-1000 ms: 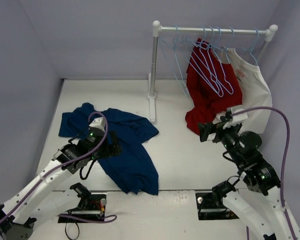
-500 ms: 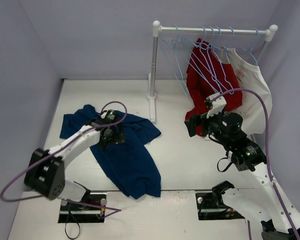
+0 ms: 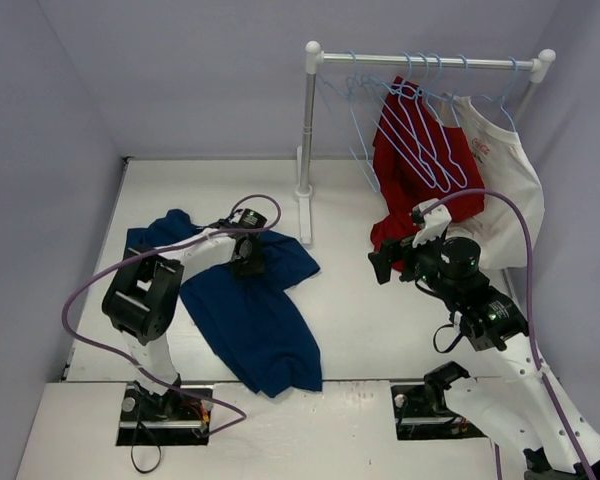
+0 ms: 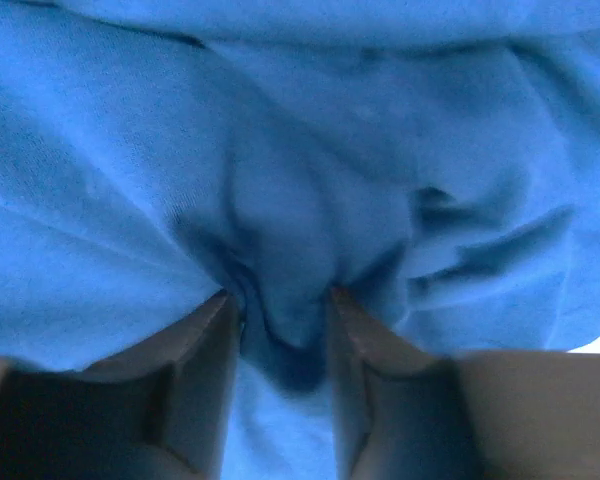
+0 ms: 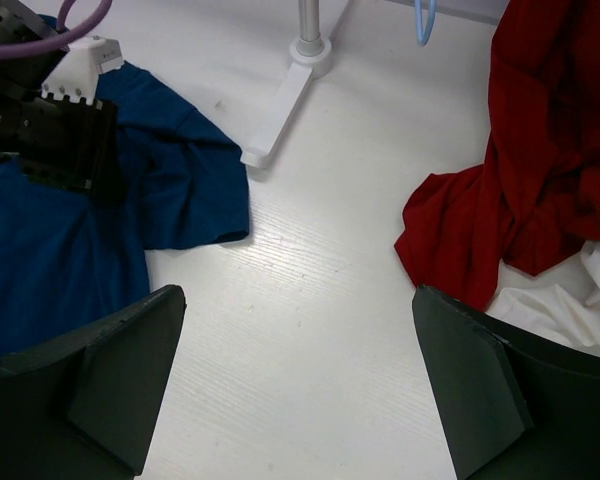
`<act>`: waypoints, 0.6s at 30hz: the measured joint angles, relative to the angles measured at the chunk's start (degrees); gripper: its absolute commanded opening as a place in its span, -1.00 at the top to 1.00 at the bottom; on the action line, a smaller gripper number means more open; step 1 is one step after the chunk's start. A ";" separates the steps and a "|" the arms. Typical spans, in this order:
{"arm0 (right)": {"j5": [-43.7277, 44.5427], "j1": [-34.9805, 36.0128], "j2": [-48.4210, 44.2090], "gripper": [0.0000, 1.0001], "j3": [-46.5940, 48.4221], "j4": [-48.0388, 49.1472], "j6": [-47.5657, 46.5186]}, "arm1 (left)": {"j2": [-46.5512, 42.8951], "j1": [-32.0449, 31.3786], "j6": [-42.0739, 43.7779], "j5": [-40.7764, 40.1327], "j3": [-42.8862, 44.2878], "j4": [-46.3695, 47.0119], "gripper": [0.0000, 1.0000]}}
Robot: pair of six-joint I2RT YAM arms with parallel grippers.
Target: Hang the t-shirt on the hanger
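The dark navy t-shirt lies crumpled on the white table at the left. My left gripper is pressed down onto its upper part. In the left wrist view, a raised fold of the t-shirt sits pinched between the jaws of that gripper. Several light-blue wire hangers hang on the rail at the back right. My right gripper hovers open over bare table between the t-shirt and the red shirt, with nothing in its jaws. It sees the left gripper on the cloth.
A red shirt and a white shirt hang from the rail, the red one's hem reaching the table. The rack's white post and foot stand between the t-shirt and the hung shirts. Walls close in on both sides.
My left arm reached farther across the t-shirt, and its jaws narrowed onto a fold of cloth. The right gripper drifted slightly left and lower, staying open.
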 measured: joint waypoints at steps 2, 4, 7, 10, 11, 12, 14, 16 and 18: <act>0.02 0.00 -0.18 -0.85 0.00 0.06 0.52 | 0.40 -1.29 -0.86 0.01 0.07 1.05 0.87; 0.02 0.00 -0.22 -0.83 0.00 0.06 0.74 | 0.72 -2.51 -1.83 0.39 0.02 2.82 0.95; 0.01 0.00 -0.23 -0.82 0.00 0.06 0.96 | 0.63 -5.87 -3.91 0.55 -0.83 6.79 0.90; 0.01 0.01 -0.22 -0.82 0.00 0.06 0.96 | -0.42 -11.95 -6.76 0.50 -2.69 10.18 0.16; 0.02 0.03 -0.13 -0.82 0.00 0.06 0.96 | -0.94 -14.66 -7.80 0.87 -3.29 10.99 -0.11; 0.00 0.04 0.13 -0.81 0.00 0.06 0.96 | -1.54 -17.39 -8.50 1.99 -3.70 11.27 -0.13; -0.08 0.07 0.86 -0.78 0.02 0.06 0.96 | -3.63 -21.72 -9.46 3.17 -4.88 11.86 -0.44; -0.25 0.17 2.00 -0.76 0.19 0.06 0.96 | -6.60 -24.99 -10.56 4.94 -6.91 9.72 -0.53; -0.31 0.85 4.21 -0.76 0.94 0.06 0.96 | -9.90 -25.72 -10.99 4.92 -8.07 5.42 -0.58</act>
